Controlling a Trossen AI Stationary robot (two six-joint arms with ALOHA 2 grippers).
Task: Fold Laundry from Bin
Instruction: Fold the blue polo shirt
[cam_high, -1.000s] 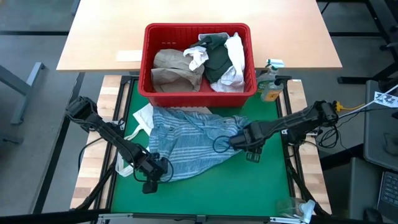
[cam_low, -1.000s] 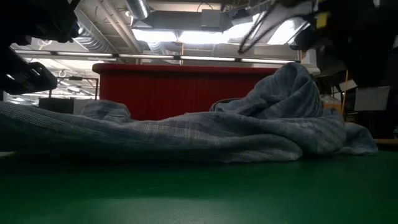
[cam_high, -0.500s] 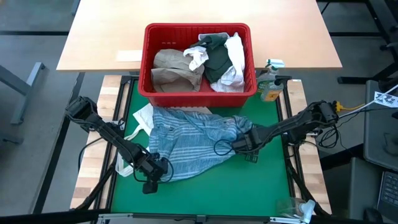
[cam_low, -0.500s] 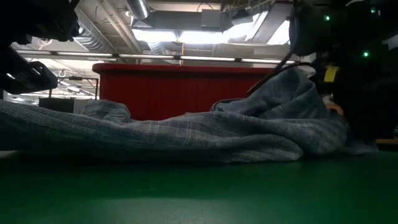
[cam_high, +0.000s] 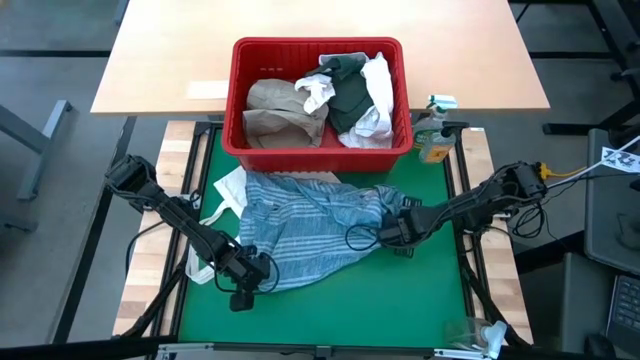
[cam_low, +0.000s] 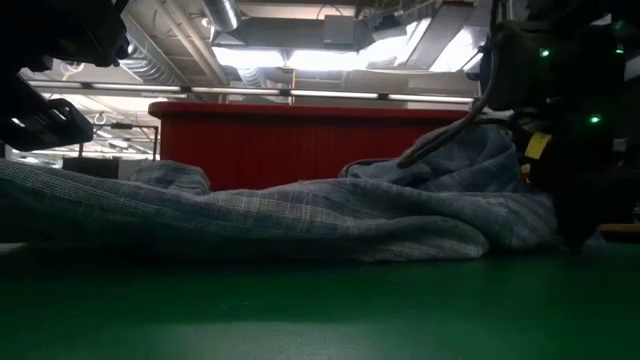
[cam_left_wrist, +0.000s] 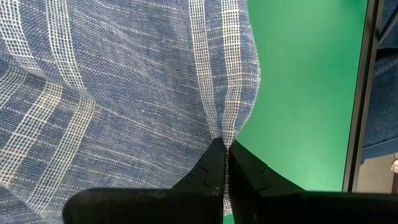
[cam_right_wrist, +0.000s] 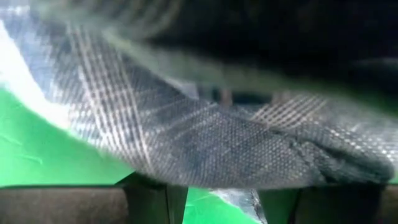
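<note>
Now: left pincer (cam_left_wrist: 224, 163) pinching edge of blue-striped woven cloth (cam_high: 300, 228) before red slotted plastic bin (cam_high: 318, 145); right pincer (cam_high: 388, 236) parted, straddling cloth's opposite edge.

Blue-striped cloth on the green mat, the rest of the laundry in the red bin.

We see the blue-striped cloth (cam_high: 305, 228) lying spread and wrinkled on the green surface just in front of the bin (cam_high: 238, 95); its right side is bunched into a raised hump (cam_low: 470, 165), and its weave shows pale stripes on blue (cam_left_wrist: 124, 93). The bin is red, rectangular and upright, with small slots near its rim. Inside we see a crumpled tan shirt (cam_high: 280, 110) on the left, a dark green-grey top (cam_high: 350, 98) on the right, and white pieces (cam_high: 378, 85) between and beside them.
</note>
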